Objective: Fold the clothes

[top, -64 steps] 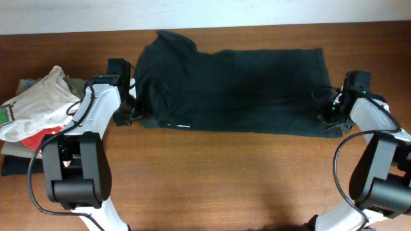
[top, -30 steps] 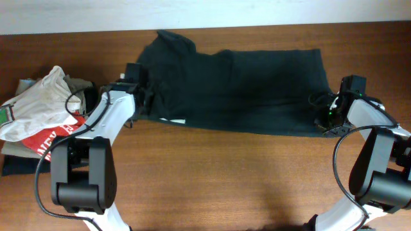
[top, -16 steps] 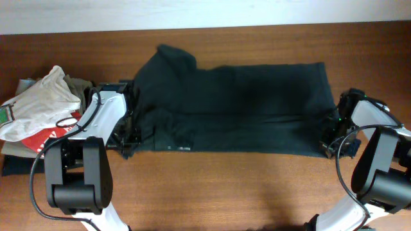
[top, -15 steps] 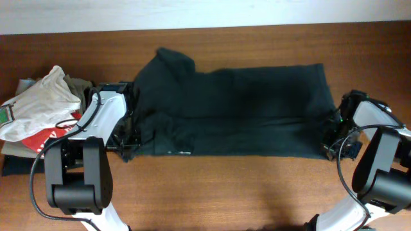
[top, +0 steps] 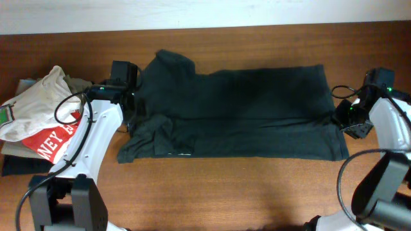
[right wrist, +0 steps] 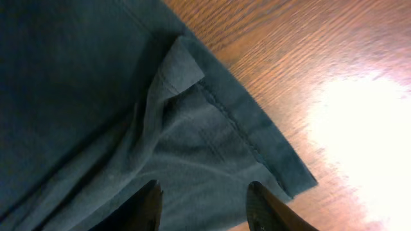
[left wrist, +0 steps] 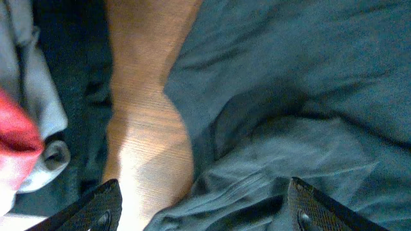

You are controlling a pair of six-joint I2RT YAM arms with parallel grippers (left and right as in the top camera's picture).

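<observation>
Two grippers off shirt since half a second ago.
Overhead: shirt point(top: 244, 109) spread flat across table point(top: 225, 192), near hem roughly straight. Left gripper point(top: 126, 96) lifted, staying over shirt's left edge. Right gripper point(top: 352, 119) backed off to right edge. Pile point(top: 38, 115) of clothes far left.
Left wrist: fingers point(left wrist: 106, 205) wide apart, nothing held; shirt and bare wood below.
Right wrist: fingers parted, empty, over hem corner.

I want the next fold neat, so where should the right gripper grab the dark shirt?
Grip the dark shirt at its near right corner, coming from over the table on the right. The hem lies flat and thin there, so the open right gripper can probably pinch it.
</observation>
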